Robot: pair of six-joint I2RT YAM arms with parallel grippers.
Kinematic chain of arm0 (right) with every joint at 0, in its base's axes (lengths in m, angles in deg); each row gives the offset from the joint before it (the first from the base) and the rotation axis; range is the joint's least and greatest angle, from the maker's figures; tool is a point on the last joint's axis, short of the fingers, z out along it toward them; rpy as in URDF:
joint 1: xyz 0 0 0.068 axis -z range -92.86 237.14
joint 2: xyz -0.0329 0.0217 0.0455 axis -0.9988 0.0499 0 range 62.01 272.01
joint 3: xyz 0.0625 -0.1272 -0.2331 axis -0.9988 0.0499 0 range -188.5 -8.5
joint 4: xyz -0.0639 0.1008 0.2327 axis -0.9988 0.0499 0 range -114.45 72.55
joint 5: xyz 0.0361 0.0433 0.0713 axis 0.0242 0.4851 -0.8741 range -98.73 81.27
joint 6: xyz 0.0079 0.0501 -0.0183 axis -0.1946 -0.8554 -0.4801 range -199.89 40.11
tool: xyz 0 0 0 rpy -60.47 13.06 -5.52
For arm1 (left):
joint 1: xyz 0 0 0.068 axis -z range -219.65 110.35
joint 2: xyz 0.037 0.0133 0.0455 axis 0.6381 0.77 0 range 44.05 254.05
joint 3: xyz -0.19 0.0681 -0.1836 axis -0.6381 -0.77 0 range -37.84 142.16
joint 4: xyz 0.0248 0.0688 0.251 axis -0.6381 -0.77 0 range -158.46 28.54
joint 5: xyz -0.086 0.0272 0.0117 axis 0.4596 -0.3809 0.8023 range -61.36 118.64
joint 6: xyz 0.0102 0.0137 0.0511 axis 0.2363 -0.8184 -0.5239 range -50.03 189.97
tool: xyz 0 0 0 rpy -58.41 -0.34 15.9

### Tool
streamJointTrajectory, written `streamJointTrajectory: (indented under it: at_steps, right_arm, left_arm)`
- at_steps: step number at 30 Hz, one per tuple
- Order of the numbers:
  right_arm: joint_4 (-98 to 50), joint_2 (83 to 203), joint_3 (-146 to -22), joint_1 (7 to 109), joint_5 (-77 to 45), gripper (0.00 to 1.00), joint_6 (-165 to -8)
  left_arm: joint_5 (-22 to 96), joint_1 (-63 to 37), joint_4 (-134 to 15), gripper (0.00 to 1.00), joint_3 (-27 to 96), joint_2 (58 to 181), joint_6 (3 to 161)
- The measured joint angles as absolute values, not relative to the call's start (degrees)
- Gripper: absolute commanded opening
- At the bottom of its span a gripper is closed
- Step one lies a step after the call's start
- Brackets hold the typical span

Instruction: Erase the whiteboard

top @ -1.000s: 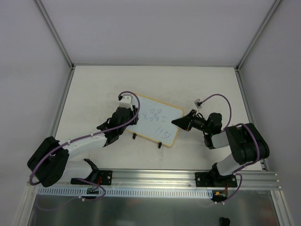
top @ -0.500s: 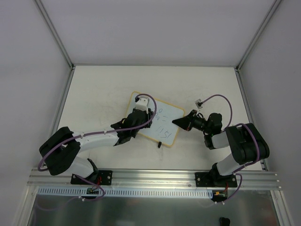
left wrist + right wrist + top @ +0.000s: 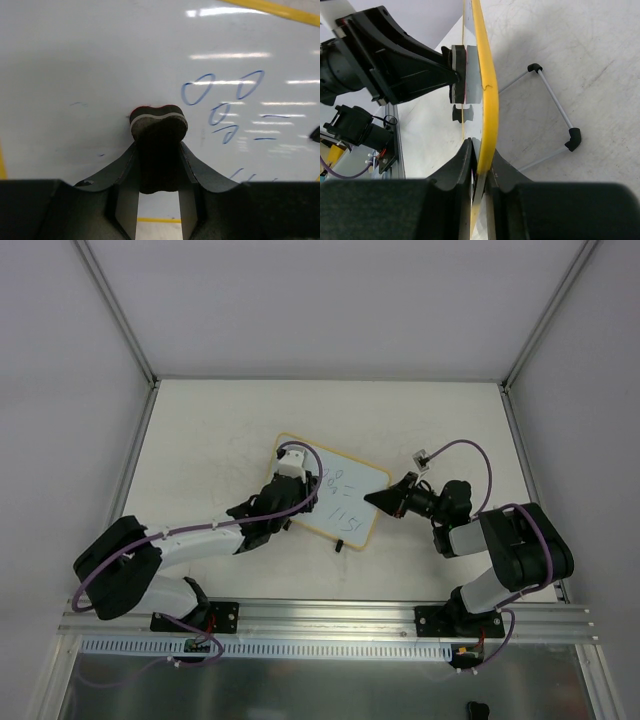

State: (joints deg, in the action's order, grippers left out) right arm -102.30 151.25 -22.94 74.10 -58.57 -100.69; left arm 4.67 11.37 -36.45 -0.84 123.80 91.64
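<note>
The whiteboard (image 3: 345, 502) with its orange-yellow frame stands tilted on the table, blue marks on its right half. My right gripper (image 3: 377, 499) is shut on its right edge; in the right wrist view the yellow frame (image 3: 485, 90) runs between the fingers. My left gripper (image 3: 296, 490) is shut on the small black eraser (image 3: 158, 127) and presses it against the board face (image 3: 100, 60), left of the blue marks (image 3: 227, 107). The eraser also shows in the right wrist view (image 3: 460, 75), against the board.
A thin wire stand with black corner caps (image 3: 560, 112) lies on the table behind the board. Purple cables loop over both wrists. The aluminium rail (image 3: 330, 618) runs along the near edge; white walls enclose the table.
My left gripper swept right across the board with the eraser, then back left. Marks on the board's left part are gone. The right gripper kept its hold.
</note>
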Motion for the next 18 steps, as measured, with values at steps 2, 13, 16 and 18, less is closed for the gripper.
streamJointTrajectory:
  at_steps: [2,13,16,18]
  right_arm:
    - [-102.5,151.1,-22.9,73.8,-58.5,0.0,-100.2]
    - [-102.5,150.9,-22.9,73.7,-58.9,0.0,-99.8]
    - [-102.5,150.9,-22.9,73.7,-58.9,0.0,-99.8]
    - [-102.3,150.9,-22.9,73.7,-58.9,0.0,-100.0]
  left_arm:
    - [5.5,8.9,-36.1,0.0,-3.9,121.3,91.9]
    - [6.9,-1.8,-35.8,0.0,-12.5,114.2,91.8]
    - [7.7,-1.8,-35.2,0.0,-12.5,114.8,92.0]
    - [7.4,-1.3,-34.7,0.0,-12.3,115.5,92.0]
